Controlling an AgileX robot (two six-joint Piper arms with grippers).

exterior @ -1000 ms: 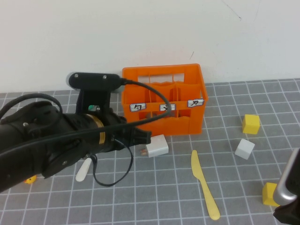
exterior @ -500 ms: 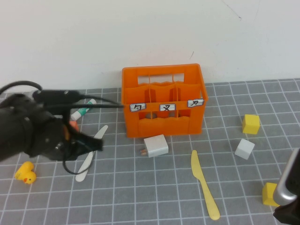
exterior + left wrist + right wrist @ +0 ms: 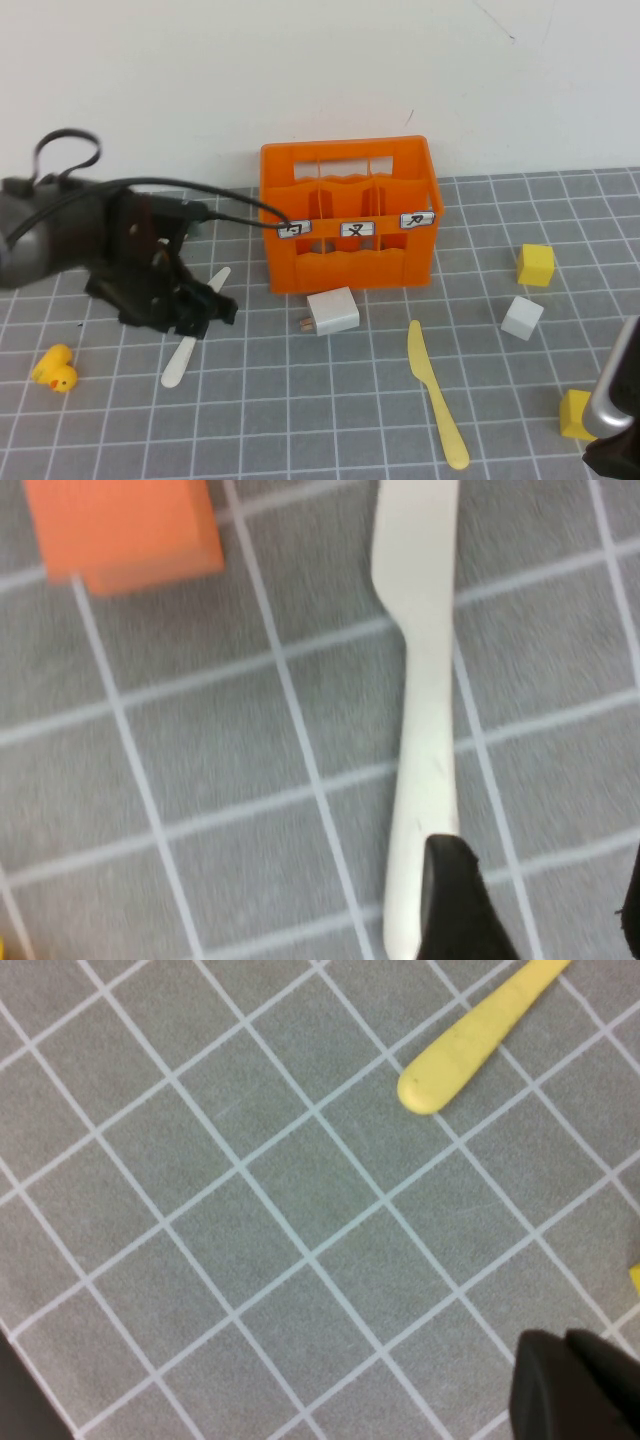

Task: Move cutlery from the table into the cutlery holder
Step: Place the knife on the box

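Table: a flat grey table [image 3: 330, 420] marked with thin white lines in a grid is seen.
Holder: a tall orange plastic crate [image 3: 350, 212] with slotted sides and three small white labels is stood at the back of the table, near the wall.
White knife: a flat white plastic knife [image 3: 190, 345] is laid on the table, left of the crate and apart from it. In the left wrist view the white knife [image 3: 425, 710] is seen lying flat.
Yellow knife: a flat yellow plastic knife [image 3: 435, 393] is laid on the table in front of the crate, towards the right.
Left gripper: the black left gripper [image 3: 205, 310] is held low over the white knife. Its fingers are spread apart, with the handle end beside them, and the knife is not gripped.
Right gripper: the black right gripper [image 3: 580, 1385] is kept at the near right edge, over bare table. Its fingers are pressed together and nothing is held.
Other things: a small yellow toy duck [image 3: 55, 368], a white box-shaped plug [image 3: 332, 311], a small white cube [image 3: 522, 318] and two small yellow cubes [image 3: 535, 265] are left lying about.
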